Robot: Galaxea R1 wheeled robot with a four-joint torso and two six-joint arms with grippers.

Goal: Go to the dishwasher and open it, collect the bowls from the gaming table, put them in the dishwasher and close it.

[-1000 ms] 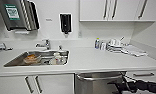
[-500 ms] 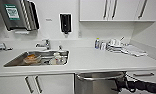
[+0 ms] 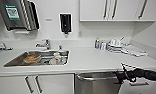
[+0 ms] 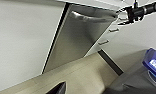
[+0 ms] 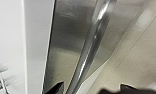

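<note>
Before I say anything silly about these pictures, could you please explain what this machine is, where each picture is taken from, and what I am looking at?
It is a wheeled robot with two arms, each ending in a gripper, and it carries three cameras. The wide picture comes from a camera high on its head, looking down at a kitchen counter. Set into that counter is a sink with dishes in it, and bottles and other small items stand near the back wall. Under the counter is the steel-fronted dishwasher, whose door looks shut. The dark arm coming in from the right is the robot's right arm; its gripper is at the right end of the dishwasher's bar handle. The other two pictures come from cameras on the wrists. The left wrist sees the dishwasher front from the side, and the right wrist sees the handle very close. Nothing is being carried.
</note>
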